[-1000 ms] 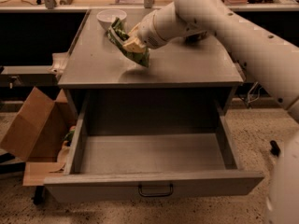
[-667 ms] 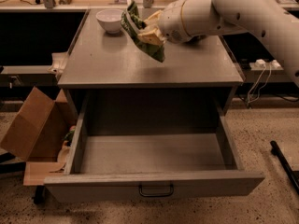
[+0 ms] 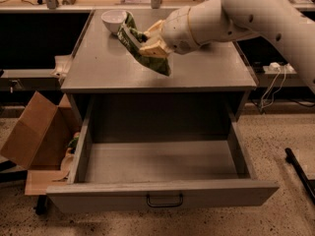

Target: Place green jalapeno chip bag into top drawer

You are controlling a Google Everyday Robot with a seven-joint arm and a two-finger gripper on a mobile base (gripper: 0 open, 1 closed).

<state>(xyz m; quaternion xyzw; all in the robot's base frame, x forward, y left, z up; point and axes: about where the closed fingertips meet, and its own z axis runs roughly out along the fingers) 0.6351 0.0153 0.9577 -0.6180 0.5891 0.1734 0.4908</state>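
**A:** Camera view. What do we read here for the tool and its load?

**B:** We see the tool (image 3: 149, 45), at the end of the pale arm (image 3: 231, 14), closed on the green jalapeno chip bag (image 3: 160, 65) and pinching it near mid-length. The bag hangs tilted, its upper end toward the white bowl (image 3: 114, 19) and its lower corner toward the front edge of the grey surface (image 3: 206, 73). It is over the surface, not yet over the top drawer (image 3: 162, 193). The drawer stands pulled out below, with nothing visible inside and its handle (image 3: 164, 199) facing us. We cannot tell whether the bag's lower corner brushes the surface.

**A:** What could go wrong from here?

**B:** We judge three hazards.
- The foil is glossy and held by a pinch on a crumpled part, so it may slip in transit.
- The bag must pass forward over the front edge and then down. A low path would drag its lower corner on that edge and twist it in the grip.
- A release made too early would leave the bag on the surface. One made too far to the picture's left could send it past the drawer wall toward the cardboard box (image 3: 37, 132) on the floor.

**A:** And against the earlier frame?

**B:** Compared with the frame just before, we find the bag lower in the picture and nearer the front edge, its upper end now just beside the bowl. The grip is unchanged. Bowl, drawer and box keep their places.
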